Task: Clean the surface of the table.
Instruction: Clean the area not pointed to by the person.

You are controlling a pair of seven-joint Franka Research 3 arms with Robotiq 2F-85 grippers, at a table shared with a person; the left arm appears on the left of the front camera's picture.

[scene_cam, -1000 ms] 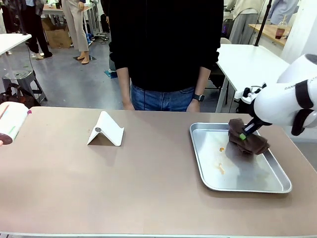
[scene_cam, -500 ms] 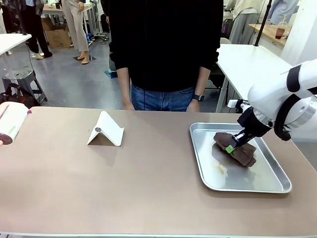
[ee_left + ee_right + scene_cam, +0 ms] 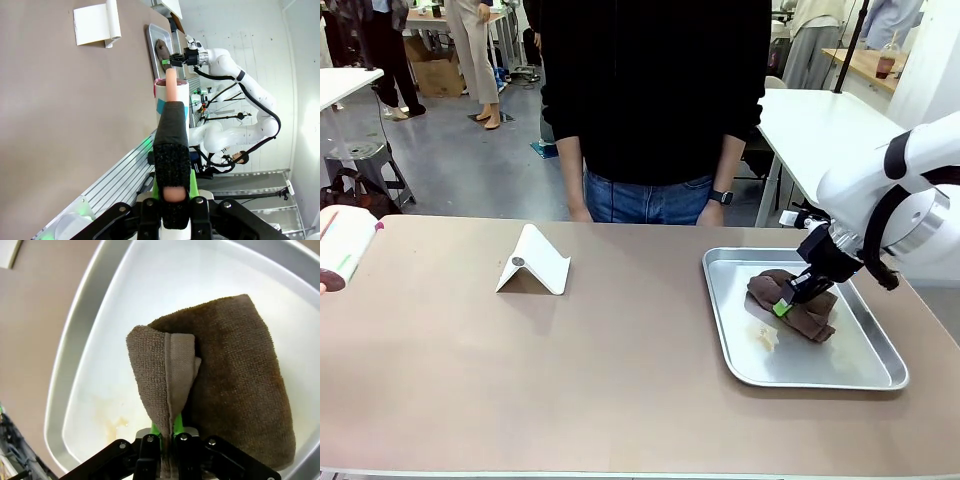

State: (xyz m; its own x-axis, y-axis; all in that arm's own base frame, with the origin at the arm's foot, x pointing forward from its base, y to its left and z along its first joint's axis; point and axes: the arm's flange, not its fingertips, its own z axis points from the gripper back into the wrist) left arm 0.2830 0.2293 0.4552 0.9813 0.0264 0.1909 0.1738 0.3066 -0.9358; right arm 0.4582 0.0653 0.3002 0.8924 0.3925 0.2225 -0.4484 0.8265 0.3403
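Right gripper (image 3: 783, 308) has dragged brown cloth (image 3: 765, 288) leftward across tray (image 3: 850, 352); stain (image 3: 764, 335) smeared.

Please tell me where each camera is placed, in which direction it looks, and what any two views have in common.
Front view: between the arms, looking across the table at the person; the right gripper shows.
Left wrist view: on the left wrist, looking along the table; left gripper shut on a pinkish stick.
Right wrist view: above the tray, looking down; right gripper shut on the brown cloth.
Shared: front and right wrist views both show tray and cloth.
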